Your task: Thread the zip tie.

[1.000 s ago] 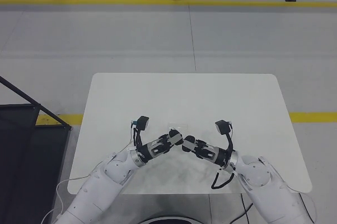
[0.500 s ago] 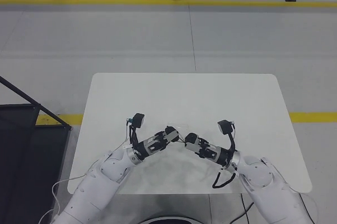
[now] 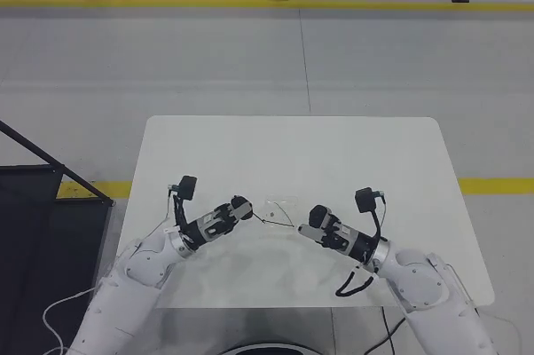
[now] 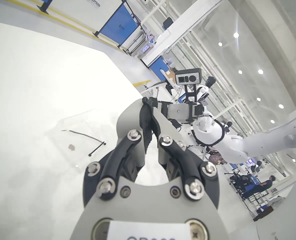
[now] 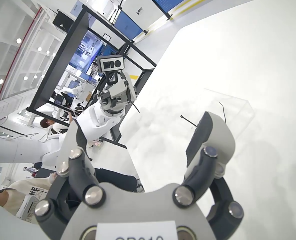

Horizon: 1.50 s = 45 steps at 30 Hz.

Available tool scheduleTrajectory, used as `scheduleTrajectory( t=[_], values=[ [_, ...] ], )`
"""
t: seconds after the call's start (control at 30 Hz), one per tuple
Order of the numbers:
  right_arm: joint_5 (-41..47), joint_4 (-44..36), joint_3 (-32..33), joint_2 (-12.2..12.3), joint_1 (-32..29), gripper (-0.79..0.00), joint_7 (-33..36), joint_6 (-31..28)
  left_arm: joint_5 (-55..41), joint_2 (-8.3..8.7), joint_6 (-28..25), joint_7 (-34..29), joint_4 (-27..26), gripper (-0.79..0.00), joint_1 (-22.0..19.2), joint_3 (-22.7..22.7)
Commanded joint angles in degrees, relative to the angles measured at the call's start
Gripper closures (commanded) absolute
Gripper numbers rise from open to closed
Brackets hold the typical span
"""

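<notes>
Left gripper (image 4: 148, 112): I log its fingers pressed together, over the white rounded-corner table (image 3: 338, 151). Right gripper (image 5: 140, 123): fingers spread wide apart. The thin black plastic zip tie (image 4: 84, 136) lies bent on a clear plastic tray (image 5: 240, 111), between the two grippers.

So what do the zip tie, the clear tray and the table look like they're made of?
Zip tie: probably nylon-type plastic, matte black; thin and bent, yet holding its shape.
Tray: clear rigid plastic, perhaps acrylic; see-through, with bright straight edges.
Table: smooth white top, maybe laminate or coated board; even, no grain visible.
</notes>
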Motion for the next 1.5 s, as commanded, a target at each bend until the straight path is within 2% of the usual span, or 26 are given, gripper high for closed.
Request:
scheduleTrajectory(
  t=[0.0, 0.43, 0.57, 0.7, 0.83, 1.0, 1.07, 1.47],
  values=[
    [0.11, 0.08, -0.02, -0.01, 0.04, -0.785, 0.05, -0.08, -0.45, 0.14, -0.28, 1.57, 0.03, 0.000, 0.73, -1.28],
    [-0.19, -0.03, -0.03, -0.01, 0.02, -0.785, -0.04, 0.07, 0.08, 0.10, 0.75, 1.93, -0.33, 0.000, 0.83, -1.17],
    [-11.59, -4.79, -1.56, -0.01, 0.17, -0.785, 0.11, 6.71, 1.61, 0.04, 3.67, 2.34, 0.11, 0.000, -0.40, -1.16],
    [-23.82, -10.79, -4.75, -0.22, 0.13, -0.785, 1.41, 15.87, 1.61, 0.44, 2.91, 1.90, 1.83, 0.000, -1.27, -3.14],
    [-33.94, -14.08, -9.25, -0.67, 2.63, -0.785, 7.24, 23.34, 1.14, 1.07, 1.65, 0.53, 2.68, 0.000, -1.11, -5.73],
    [-48.29, -16.65, -18.02, -2.06, 7.56, -0.785, 15.65, 32.82, 1.06, 1.78, 0.98, -2.26, 2.48, 0.000, -0.56, -7.67],
    [-52.49, -16.88, -21.13, -2.75, 9.52, -0.785, 18.37, 35.08, 0.52, 2.01, 1.10, -3.48, 2.43, 0.000, -0.40, -8.06],
    [-53.24, -16.35, -21.10, -2.75, 9.35, -0.785, 18.29, 35.50, -0.33, 2.08, 2.13, -4.68, 1.87, 0.000, 0.14, -7.44]
  ],
)
